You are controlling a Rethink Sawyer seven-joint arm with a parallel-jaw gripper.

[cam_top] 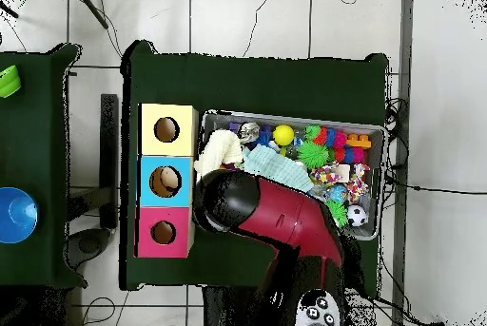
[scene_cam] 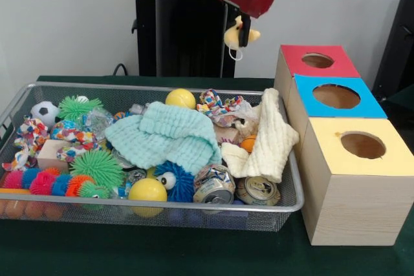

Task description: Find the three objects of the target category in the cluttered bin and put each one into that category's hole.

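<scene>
My gripper [scene_cam: 242, 34] hangs high above the bin's far right corner, shut on a small yellow duck-like toy [scene_cam: 236, 32]. It is up and to the left of the red box [scene_cam: 294, 59]. Three wooden boxes stand in a row, each with a round hole on top: red, blue [scene_cam: 369, 103] and yellow [scene_cam: 388, 159]. The wire bin [scene_cam: 259, 209] to their left is full of clutter. In the overhead view the red arm [cam_top: 285, 213] covers the gripper, beside the blue box [cam_top: 147, 182].
The bin holds a mint cloth [scene_cam: 168, 134], a cream cloth [scene_cam: 272, 137], two crushed cans [scene_cam: 213, 189], yellow balls [scene_cam: 180, 98], spiky balls [scene_cam: 97, 166], a soccer ball [scene_cam: 44, 112] and rope toys. A second table with a blue bowl [cam_top: 14, 215] stands at the overhead view's left.
</scene>
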